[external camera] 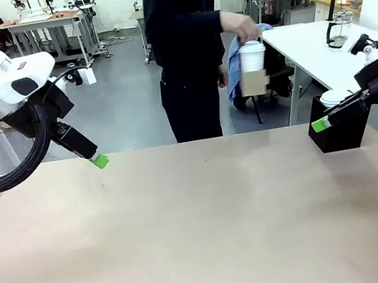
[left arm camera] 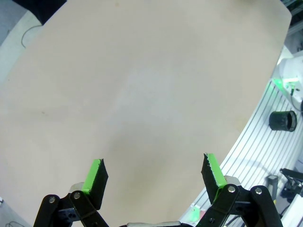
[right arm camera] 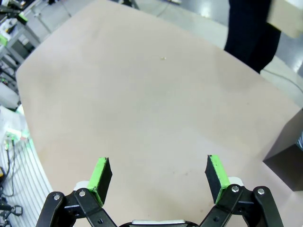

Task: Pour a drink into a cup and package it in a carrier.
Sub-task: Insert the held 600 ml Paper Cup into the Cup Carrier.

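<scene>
I saw the cup (external camera: 252, 56), a tall white paper cup with a white lid, seated in the carrier (external camera: 255, 82), a brown cardboard piece, both held off the table by the person's hand (external camera: 246, 30) at the far right. The person (external camera: 184, 48) stood beyond the far edge in dark clothing. The table (external camera: 204, 233) was a smooth, matte beige sheet with rounded corners, and its wide middle was open for movement. A black square box (external camera: 340, 132) sat at the far right edge. The left gripper (left arm camera: 154, 172) hung above the far left edge, jaws spread wide, grasping nothing. The right gripper (right arm camera: 158, 175) hung just beside the box, likewise released, its green pads (right arm camera: 100, 174) flat and ridged.
</scene>
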`<state>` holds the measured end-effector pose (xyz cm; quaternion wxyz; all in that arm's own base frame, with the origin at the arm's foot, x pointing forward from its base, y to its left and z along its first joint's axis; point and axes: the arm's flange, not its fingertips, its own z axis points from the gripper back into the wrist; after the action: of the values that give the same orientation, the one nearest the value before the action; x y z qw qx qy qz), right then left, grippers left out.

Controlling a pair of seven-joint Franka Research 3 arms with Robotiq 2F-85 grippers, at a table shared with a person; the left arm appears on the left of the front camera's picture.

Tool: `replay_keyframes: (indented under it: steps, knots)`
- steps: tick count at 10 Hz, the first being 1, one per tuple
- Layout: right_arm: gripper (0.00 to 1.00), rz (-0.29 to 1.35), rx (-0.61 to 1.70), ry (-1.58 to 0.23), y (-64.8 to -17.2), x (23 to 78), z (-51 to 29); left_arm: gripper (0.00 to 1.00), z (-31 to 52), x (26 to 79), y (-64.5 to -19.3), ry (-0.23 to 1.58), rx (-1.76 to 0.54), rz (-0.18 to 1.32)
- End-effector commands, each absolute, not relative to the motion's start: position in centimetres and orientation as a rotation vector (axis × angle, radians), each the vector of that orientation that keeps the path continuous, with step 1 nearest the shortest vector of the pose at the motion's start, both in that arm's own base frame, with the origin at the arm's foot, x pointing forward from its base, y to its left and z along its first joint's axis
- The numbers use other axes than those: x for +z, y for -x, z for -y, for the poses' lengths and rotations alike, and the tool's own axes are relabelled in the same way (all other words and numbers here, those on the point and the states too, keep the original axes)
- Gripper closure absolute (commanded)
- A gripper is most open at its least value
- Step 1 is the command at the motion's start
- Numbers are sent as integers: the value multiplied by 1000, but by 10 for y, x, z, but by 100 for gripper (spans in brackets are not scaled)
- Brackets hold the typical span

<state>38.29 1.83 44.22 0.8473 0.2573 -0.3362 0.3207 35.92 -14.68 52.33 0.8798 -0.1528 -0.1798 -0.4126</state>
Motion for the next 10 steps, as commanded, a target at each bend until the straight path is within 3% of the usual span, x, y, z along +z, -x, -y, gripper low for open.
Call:
replay_keyframes:
  steps: [1,10]
  knots:
    - [0,716,680,-530,-383,441,-18,0,147,524,-360,317,-852,371]
    - [0,716,680,-530,-383,441,-18,0,147,524,-360,317,-852,371]
